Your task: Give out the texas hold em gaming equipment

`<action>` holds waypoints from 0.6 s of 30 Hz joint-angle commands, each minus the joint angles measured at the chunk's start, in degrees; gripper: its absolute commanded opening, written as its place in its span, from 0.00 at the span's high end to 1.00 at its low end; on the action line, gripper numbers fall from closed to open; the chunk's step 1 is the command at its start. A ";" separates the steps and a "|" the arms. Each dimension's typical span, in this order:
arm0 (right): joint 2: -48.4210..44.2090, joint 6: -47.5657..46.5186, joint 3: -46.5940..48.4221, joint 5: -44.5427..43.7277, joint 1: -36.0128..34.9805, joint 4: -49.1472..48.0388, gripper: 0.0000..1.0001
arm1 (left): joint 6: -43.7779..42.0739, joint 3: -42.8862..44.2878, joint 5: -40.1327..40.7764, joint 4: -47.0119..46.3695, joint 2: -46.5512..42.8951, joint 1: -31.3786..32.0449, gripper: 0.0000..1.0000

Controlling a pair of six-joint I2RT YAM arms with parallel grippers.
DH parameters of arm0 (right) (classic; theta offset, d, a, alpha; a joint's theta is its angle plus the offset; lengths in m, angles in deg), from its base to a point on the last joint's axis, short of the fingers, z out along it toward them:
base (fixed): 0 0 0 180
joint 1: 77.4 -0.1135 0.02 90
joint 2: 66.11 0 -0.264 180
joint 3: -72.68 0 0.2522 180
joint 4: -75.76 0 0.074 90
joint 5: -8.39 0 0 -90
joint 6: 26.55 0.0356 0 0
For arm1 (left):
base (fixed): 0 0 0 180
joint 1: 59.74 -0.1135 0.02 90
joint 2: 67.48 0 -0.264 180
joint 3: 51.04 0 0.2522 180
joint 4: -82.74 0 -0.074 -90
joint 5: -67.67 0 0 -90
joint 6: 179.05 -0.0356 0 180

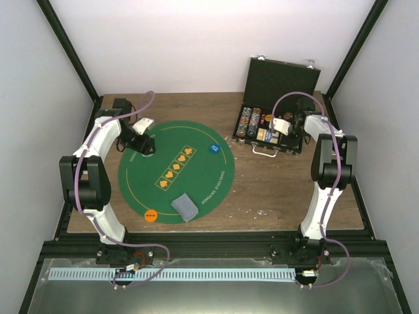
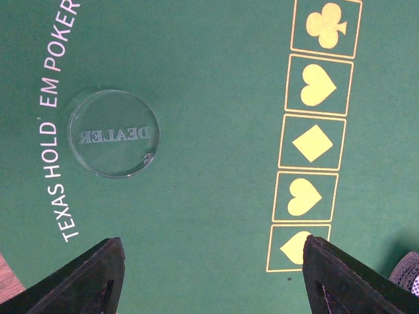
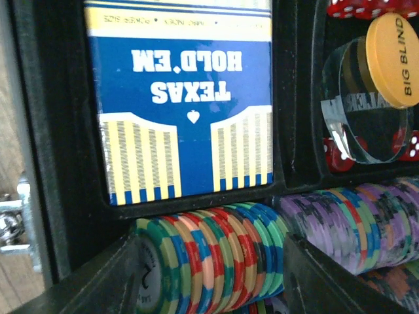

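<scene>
Nearest the top camera, a grey metal trough runs below the arm bases. On the wooden table lies the round green mat. It carries a stack of grey-backed cards at its near edge, an orange disc, a blue disc and a clear dealer button. The open black case, far right, holds rows of poker chips and a blue card box. The left gripper hangs over the mat, jaws wide and empty. The right gripper straddles a chip row; whether it squeezes cannot be told.
</scene>
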 commanded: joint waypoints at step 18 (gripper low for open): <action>3.07 1.72 -4.36 -6.96 0.06 6.15 0.63 | -0.93 -0.92 -0.01 -0.89 -0.44 -0.56 0.25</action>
